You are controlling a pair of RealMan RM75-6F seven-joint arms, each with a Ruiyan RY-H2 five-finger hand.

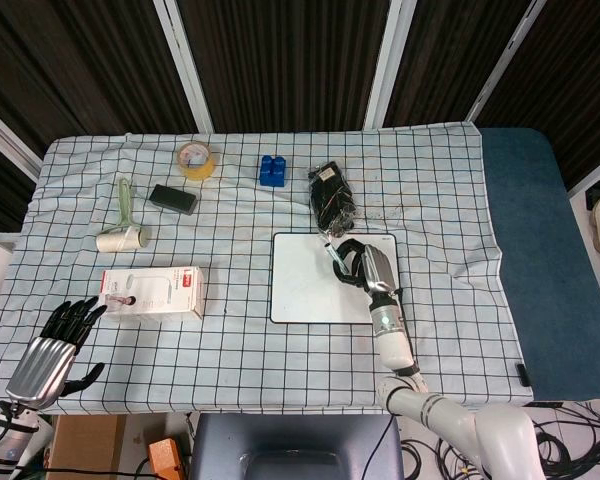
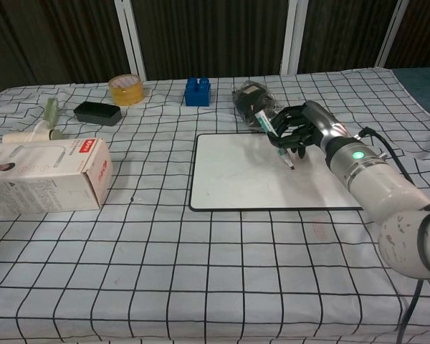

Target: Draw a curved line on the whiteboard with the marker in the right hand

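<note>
**Checked cloth, marker tip down on the board**

Checked cloth (image 2: pixel 201 287) covers most of the table, and nearest the robot at the far left, seen only from the head camera, the left hand (image 1: pixel 55 345) hangs off the table's near edge with its dark fingers spread, holding nothing.

Further in, the right hand (image 2: pixel 297 129) has its fingers wrapped around the marker (image 2: pixel 272 137), which slants with its cap end up and to the left and its tip down on the whiteboard (image 2: pixel 229 179), in the board's far right part. From the chest camera the tip looks to be touching the surface, though I cannot be sure it presses. No clear line shows on the white surface yet, so the stroke seems barely begun at most.

Left of the board lies a white carton (image 2: pixel 39 175) with a red end panel. Behind it rest a lint roller (image 2: pixel 36 129) and a black case (image 2: pixel 98 112). Along the far side sit a tape roll (image 2: pixel 126 89), a blue block (image 2: pixel 198 91) and a black bundle in clear wrap (image 2: pixel 256 100), the last just beyond the board's far edge and close to the hand.

Risks, as I judge them: the board lies loose on cloth, so a sideways drag with too much pressure could slide it or ruck the fabric. Too little pressure would leave gaps in the curve. A sweep toward the far edge could bump the knuckles into the wrapped bundle, and the slanted marker might twist in the grip.
</note>
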